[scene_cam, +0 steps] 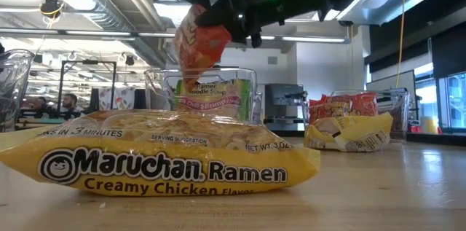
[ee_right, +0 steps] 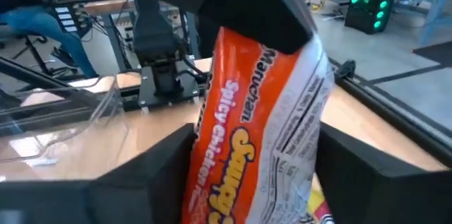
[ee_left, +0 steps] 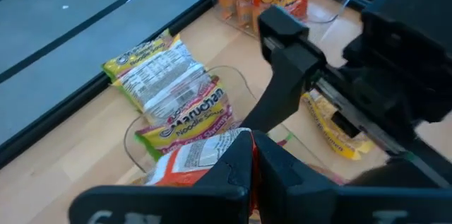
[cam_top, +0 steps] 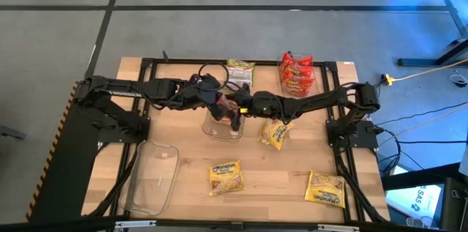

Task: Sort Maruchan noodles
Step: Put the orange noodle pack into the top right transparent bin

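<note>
An orange-red Maruchan noodles packet [ee_right: 261, 132] hangs over a clear bin [cam_top: 223, 128] at the table's middle, with my left gripper [ee_left: 244, 178] shut on it. My right gripper [ee_right: 254, 174] comes level from the table's right. It is open, with one finger on each side of the packet's lower half. Green packets [ee_left: 176, 93] lie in a clear bin at the far edge. Red packets [cam_top: 296, 75] stand in another bin at the far right. Three yellow packets [cam_top: 276, 133] [cam_top: 225, 177] [cam_top: 325, 188] lie flat on the table. My left gripper pinches the orange-red packet's top end [ee_left: 208, 155] between its two shut fingers, slanting down from the table's left. The packet hangs upright below the fingers, clear of the bin and the table. Whether my right gripper's fingers [ee_right: 166, 174] touch the packet's sides, I cannot tell.
A clear bin with nothing in it [cam_top: 153, 177] lies at the near left. The two arms meet closely over the table's middle. Bare wood shows between the yellow packets along the near edge. In the low view a yellow packet [scene_cam: 160, 151] fills the foreground.
</note>
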Tool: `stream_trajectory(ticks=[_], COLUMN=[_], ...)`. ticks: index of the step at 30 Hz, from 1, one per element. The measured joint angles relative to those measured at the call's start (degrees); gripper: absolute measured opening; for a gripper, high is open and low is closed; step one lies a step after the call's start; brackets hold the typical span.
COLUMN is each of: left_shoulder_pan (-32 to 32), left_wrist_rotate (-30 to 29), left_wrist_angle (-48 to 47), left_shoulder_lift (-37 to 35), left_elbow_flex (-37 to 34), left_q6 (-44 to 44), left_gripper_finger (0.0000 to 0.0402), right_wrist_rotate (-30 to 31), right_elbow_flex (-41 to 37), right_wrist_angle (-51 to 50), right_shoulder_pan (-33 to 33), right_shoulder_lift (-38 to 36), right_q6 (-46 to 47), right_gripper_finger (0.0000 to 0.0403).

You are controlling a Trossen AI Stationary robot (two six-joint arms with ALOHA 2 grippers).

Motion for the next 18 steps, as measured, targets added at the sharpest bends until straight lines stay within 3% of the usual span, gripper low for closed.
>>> stream_trajectory(ticks=[7, 12, 18], left_shoulder_pan=[0.0, 0.0, 0.0], left_wrist_rotate=[3.4, 3.7, 5.1], left_wrist_angle=[0.4, 0.9, 0.4], left_shoulder_lift=[0.0, 0.0, -2.0], left_elbow_flex=[0.0, 0.0, 0.0], left_q6=[1.4, 1.8, 2.7], left_gripper_finger=[0.0004, 0.0032, 0.0080], right_wrist_rotate=[1.3, 1.1, -0.4], right_elbow_flex=[0.0, 0.0, 0.0], right_wrist_angle=[-0.2, 0.0, 0.2], right_shoulder_pan=[0.0, 0.0, 0.0], right_shoulder_lift=[0.0, 0.0, 0.0], right_q6=[-5.8, -9.0, -10.4], right_gripper_finger=[0.0109, 0.0025, 0.0008])
